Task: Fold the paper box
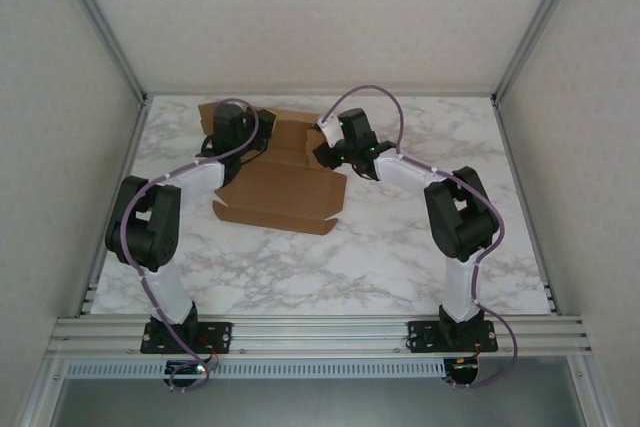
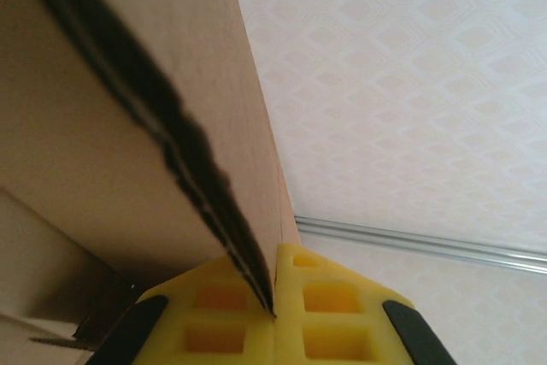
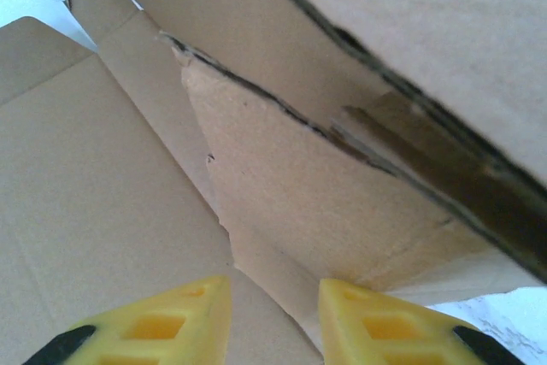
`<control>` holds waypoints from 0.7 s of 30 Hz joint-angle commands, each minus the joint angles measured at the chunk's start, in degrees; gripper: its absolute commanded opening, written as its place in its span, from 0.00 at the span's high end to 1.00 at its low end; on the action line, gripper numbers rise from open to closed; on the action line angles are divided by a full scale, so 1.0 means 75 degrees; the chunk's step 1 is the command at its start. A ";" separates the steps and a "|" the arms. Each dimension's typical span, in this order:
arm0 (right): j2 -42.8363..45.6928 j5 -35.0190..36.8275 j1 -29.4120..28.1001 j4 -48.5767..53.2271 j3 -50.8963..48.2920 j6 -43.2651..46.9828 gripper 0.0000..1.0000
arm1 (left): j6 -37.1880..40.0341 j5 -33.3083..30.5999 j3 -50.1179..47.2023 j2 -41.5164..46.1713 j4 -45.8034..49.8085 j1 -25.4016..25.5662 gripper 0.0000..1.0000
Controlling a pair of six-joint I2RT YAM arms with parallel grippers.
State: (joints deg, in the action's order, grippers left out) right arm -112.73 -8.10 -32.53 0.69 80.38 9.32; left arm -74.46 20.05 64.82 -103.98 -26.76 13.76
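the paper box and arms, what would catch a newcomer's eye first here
The brown paper box, half folded with walls raised, sits on the far left half of the marble table. The left gripper is pinched shut on an upright panel near the middle of its back, while the right gripper hovers open over flaps at its right end.

No legible txt, labels, nos. anywhere; paper box (image 1: 285,192) unprinted.

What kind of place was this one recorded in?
Probably a lab robot cell: a marble-patterned table boxed in by pale wall panels and aluminium frame rails.
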 commanded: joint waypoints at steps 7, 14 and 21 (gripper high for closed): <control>-0.0026 0.1960 -0.0109 -0.0471 -0.0040 0.0254 0.66 | 0.0060 0.0620 -0.0133 0.0074 0.0161 0.0064 1.00; 0.0380 0.2368 0.0068 -0.1023 -0.0669 0.0398 0.67 | 0.0258 0.0474 -0.0082 0.0095 0.0542 0.0064 1.00; 0.0695 0.2026 0.0361 -0.1433 -0.1123 0.0267 0.67 | 0.0238 0.0175 0.0189 -0.0058 0.1252 0.0093 1.00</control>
State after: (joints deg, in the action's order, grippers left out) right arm -110.63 7.09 -30.83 -5.91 73.28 11.31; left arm -73.71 21.23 65.04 -103.98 -23.90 13.82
